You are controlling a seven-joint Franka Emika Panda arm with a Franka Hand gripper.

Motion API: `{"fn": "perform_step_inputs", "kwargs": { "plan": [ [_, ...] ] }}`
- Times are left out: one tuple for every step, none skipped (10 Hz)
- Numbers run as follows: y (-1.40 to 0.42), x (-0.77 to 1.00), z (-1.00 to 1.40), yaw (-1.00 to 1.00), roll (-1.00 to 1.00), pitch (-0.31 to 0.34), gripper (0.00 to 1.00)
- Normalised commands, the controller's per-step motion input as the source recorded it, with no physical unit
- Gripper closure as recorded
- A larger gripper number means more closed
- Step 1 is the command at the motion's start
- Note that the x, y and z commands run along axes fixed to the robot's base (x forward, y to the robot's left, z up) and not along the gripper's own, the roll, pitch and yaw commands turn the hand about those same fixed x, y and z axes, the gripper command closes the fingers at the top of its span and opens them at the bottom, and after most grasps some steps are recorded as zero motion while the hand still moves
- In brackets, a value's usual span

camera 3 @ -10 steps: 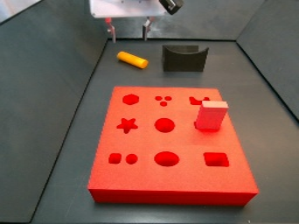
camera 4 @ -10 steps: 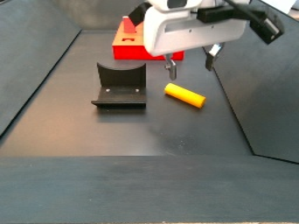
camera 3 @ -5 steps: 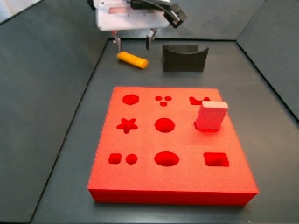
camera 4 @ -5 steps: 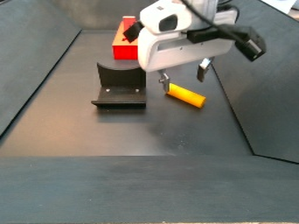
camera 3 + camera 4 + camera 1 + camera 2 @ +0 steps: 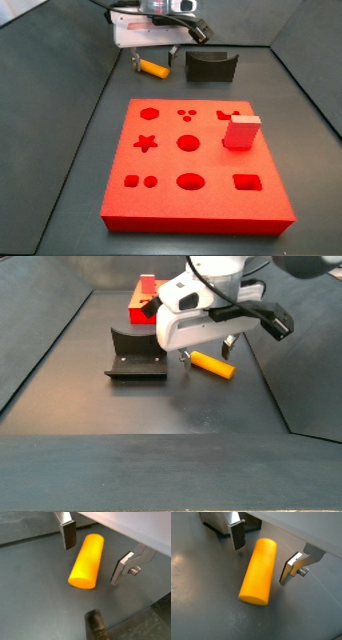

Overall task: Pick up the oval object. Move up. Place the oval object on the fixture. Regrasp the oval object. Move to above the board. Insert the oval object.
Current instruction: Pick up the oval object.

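One oval object (image 5: 87, 560) on the floor between the tool's (image 5: 93, 558) two spread fingers (image 5: 68, 535), untouched.

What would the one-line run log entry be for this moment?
phase: pre-grasp | gripper: open, jaws straddling oval object | oval object: lying on floor, not lifted | fixture: empty | board: untouched

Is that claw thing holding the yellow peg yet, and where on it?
Nothing is held. The open gripper straddles the oval object lying on the floor, fingers clear of its sides.
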Motion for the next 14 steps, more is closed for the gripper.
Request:
{"fn": "perform_step_inputs", "kwargs": {
  "plan": [
    [0.13, 0.00, 0.07, 0.00, -0.11, -0.011, 0.00],
    [0.00, -0.03, -0.06, 0.00, -0.02, -0.244, 0.00],
    [0.00, -0.21, -0.05, 0.05, -0.02, -0.500, 0.00],
    [0.00, -0.24, -0.06, 0.04, -0.06, -0.500, 0.00],
    [0.00, -0.28, -0.06, 0.09, -0.04, -0.500, 0.00],
    [0.00, -0.23, -0.09, 0.10, -0.03, -0.500, 0.00],
    [0.00, -0.08, -0.10, 0.00, -0.04, -0.193, 0.00],
    [0.00, 0.00, -0.15, 0.00, 0.00, -0.036, 0.00],
    [-0.05, 0.04, -0.30, 0.00, 0.00, -0.067, 0.00],
    [-0.04, 0.06, -0.25, 0.00, -0.05, -0.053, 0.00],
    [-0.01, 0.02, -0.22, 0.00, -0.03, -0.029, 0.00],
    [0.00, 0.00, -0.03, 0.00, -0.05, -0.019, 0.00],
    [0.00, 0.00, 0.00, 0.00, 0.00, 0.000, 0.00],
    [0.00, 0.00, 0.00, 0.00, 0.00, 0.000, 1.00]
  ]
}}
